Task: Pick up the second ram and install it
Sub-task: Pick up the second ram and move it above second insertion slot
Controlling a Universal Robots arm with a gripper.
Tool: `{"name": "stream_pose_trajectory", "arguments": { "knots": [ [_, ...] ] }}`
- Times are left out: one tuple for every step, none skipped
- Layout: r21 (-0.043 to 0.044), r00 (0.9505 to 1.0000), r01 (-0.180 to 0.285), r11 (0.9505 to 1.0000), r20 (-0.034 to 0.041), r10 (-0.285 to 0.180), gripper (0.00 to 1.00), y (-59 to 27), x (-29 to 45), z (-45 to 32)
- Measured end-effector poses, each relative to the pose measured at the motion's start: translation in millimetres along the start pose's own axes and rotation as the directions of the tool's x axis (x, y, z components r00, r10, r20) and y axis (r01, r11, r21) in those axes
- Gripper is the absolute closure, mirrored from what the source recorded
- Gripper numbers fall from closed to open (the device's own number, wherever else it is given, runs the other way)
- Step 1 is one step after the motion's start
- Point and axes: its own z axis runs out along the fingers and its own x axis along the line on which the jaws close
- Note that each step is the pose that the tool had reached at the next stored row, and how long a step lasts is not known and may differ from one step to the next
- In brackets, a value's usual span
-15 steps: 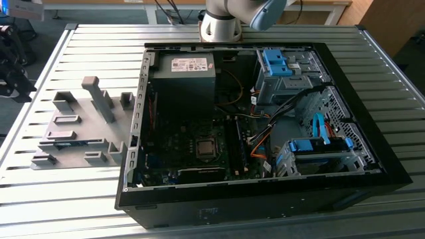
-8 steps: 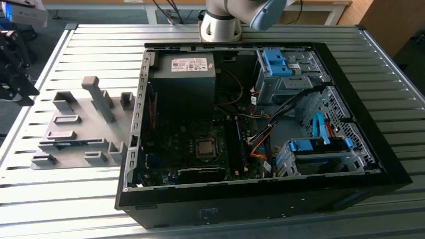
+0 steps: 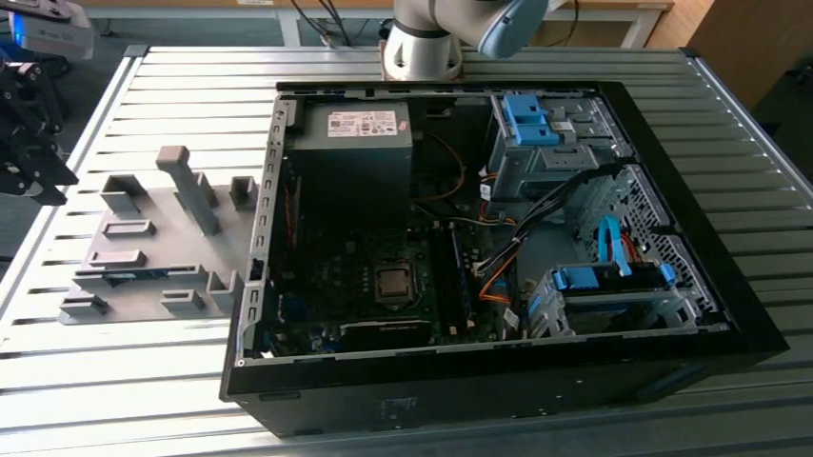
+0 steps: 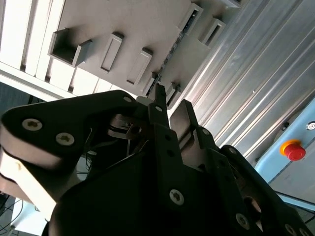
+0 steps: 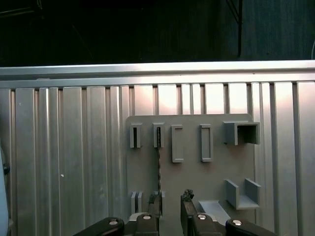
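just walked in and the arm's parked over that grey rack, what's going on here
The arm's end effector hovers over the grey holder tray that lies beside the open computer case on the slatted table. Its jaws stand apart with nothing between them. In the first wrist view the second ram stands on edge in its slots on the tray, close to the fingertips, not yet gripped or lifted.

The gripper [image 5: 171, 200] points downward, its two black fingers [image 5: 187, 199] spread apart
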Motion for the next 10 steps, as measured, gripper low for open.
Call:
{"name": "stream_pose_trajectory", "arguments": {
  "knots": [
    [0.0000,1.0000,0.000,1.0000,0.0000,0.000,0.67,0.0,0.0,0.0],
    [0.0000,1.0000,0.000,1.0000,0.0000,0.000,0.67,0.0,0.0,0.0],
    [0.0000,1.0000,0.000,1.0000,-0.0001,0.000,0.67,0.0,0.0,0.0],
    [0.0000,1.0000,0.000,1.0000,-0.0001,0.000,0.61,0.0,0.0,0.1],
    [0.0001,1.0000,0.000,1.0000,0.0000,0.000,0.61,0.0,0.0,0.4],
    [0.0002,1.0000,0.000,1.0000,0.0000,0.000,0.61,-0.1,0.0,0.7],
    [0.0002,1.0000,0.000,1.0000,-0.0003,0.000,0.61,0.0,0.0,1.3],
    [0.0002,1.0000,0.000,1.0000,-0.0009,0.000,0.61,0.0,0.1,2.0],
    [0.0002,1.0000,0.000,1.0000,-0.0017,0.000,0.61,0.0,0.1,3.1],
    [0.0001,1.0000,0.000,1.0000,-0.0027,0.000,0.61,0.0,0.1,4.3]
  ]
}}
